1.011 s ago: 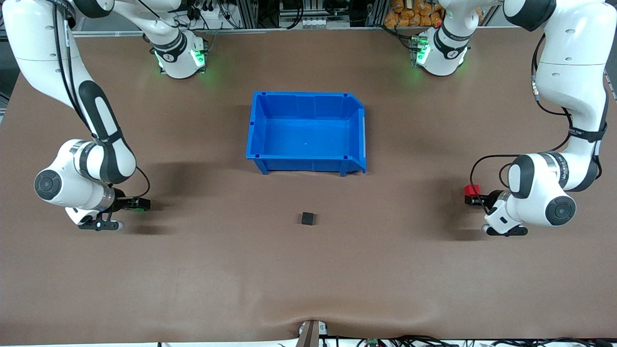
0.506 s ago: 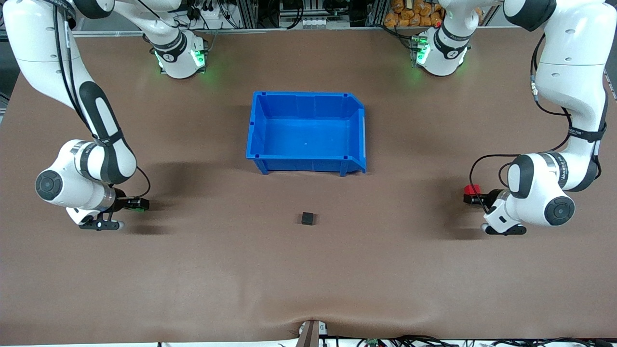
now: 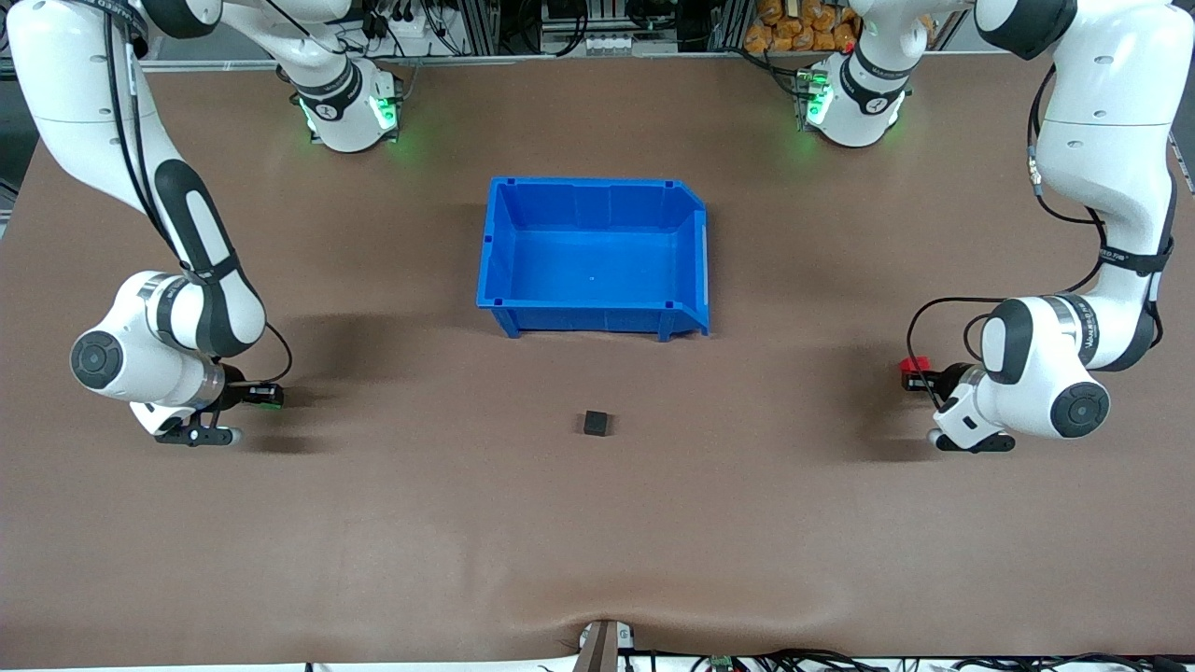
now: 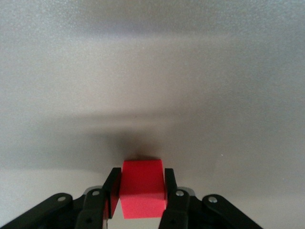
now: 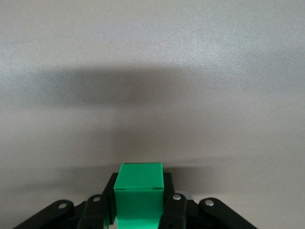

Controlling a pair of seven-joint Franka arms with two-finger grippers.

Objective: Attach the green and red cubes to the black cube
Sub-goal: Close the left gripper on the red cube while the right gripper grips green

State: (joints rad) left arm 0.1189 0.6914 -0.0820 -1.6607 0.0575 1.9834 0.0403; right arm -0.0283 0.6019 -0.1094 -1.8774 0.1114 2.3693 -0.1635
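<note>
The black cube (image 3: 597, 423) lies alone on the brown table, nearer to the front camera than the blue bin. My left gripper (image 3: 920, 373) is shut on the red cube (image 3: 914, 364) and holds it over the table at the left arm's end; in the left wrist view the red cube (image 4: 142, 187) sits clamped between the two black fingers (image 4: 112, 190). My right gripper (image 3: 261, 397) is shut on the green cube (image 3: 271, 404) over the table at the right arm's end; the right wrist view shows the green cube (image 5: 139, 193) gripped between its fingers (image 5: 167, 195).
An open blue bin (image 3: 495, 257) stands at the table's middle, farther from the front camera than the black cube, and holds nothing I can see. Both arm bases stand along the table's edge farthest from the front camera. Bare brown table lies between each gripper and the black cube.
Both grippers have closed in on their cubes. The black cube and the bin have not moved.
</note>
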